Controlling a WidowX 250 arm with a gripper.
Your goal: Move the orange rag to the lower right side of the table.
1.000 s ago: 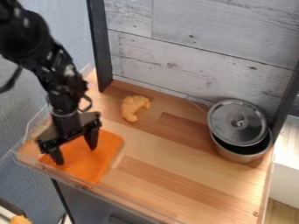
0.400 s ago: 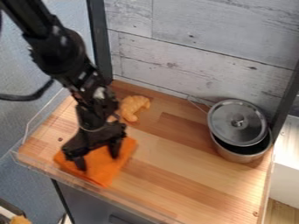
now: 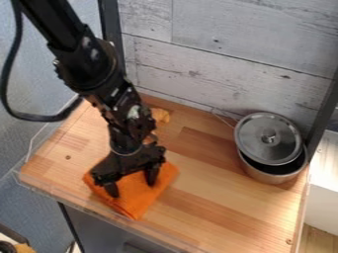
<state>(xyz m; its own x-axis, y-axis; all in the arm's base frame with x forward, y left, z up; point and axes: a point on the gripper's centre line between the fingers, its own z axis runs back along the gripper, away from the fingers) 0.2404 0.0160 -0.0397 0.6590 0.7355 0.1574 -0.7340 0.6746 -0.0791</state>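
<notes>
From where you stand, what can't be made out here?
All in the camera view:
Croissant: partly hidden behind the arm.
Inside of the pot: largely covered by the lid.
Tabletop beneath the orange rag: covered.
Arm's upper end: cut off by the top edge.

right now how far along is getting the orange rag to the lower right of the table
Partly done: the rag has shifted rightward from the table's left end. In hand: the gripper is down on it, fingers apart, apparently pushing it. Left: most of the trip, as it's still left of the table's middle.
</notes>
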